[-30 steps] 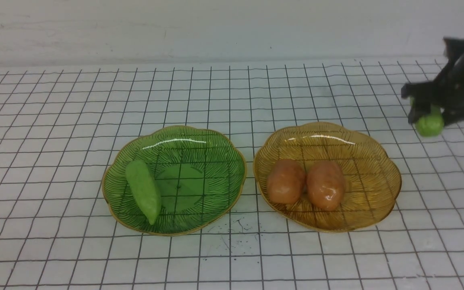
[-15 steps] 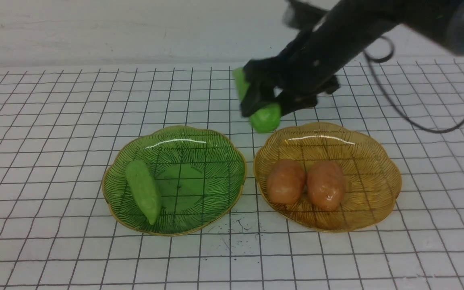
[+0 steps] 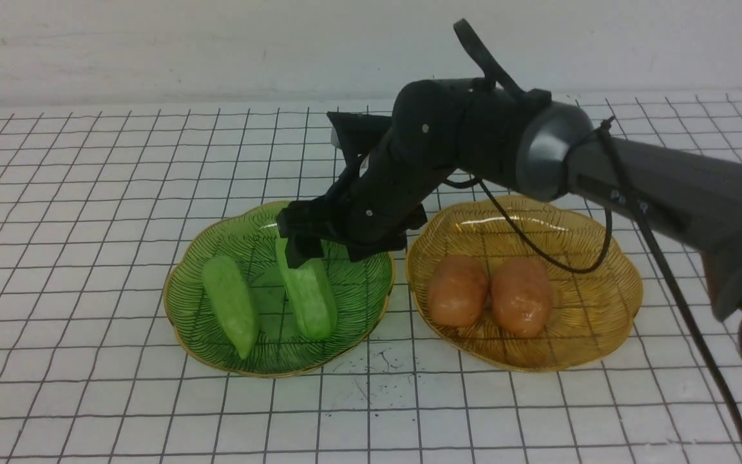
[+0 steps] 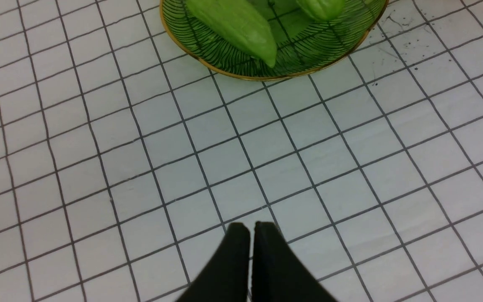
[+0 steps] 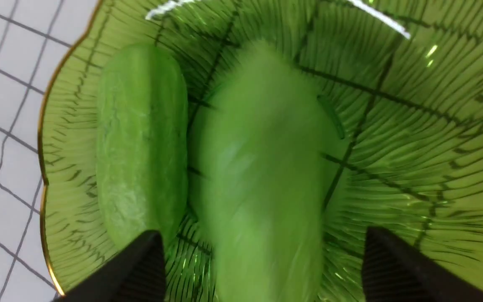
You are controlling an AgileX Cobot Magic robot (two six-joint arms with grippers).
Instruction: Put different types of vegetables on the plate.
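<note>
One light green cucumber-like vegetable lies in the green glass plate (image 3: 242, 222), on its left part; another is just dropping in beside it, near the middle. My right gripper (image 3: 329, 251) hovers open just over the far end of the middle one. In the right wrist view this piece (image 5: 262, 167) is blurred between the spread fingertips (image 5: 149, 251), with gaps on both sides. Two orange-brown potato-like lumps (image 3: 456, 290) (image 3: 520, 296) rest in the amber plate (image 3: 590, 258). My left gripper (image 4: 252, 226) is shut and empty, well above the mat, short of the green plate (image 4: 208, 54).
Both plates stand close together on a white mat with a black grid (image 3: 87, 193). The right arm (image 3: 667, 187) reaches in from the right, passing above the amber plate's far side. A pale wall (image 3: 216, 45) closes off the back.
The right arm swept in from the far right, carrying a green cucumber-like piece to the green plate. Its jaws have spread, and the piece is just dropping into the plate beside the other.
</note>
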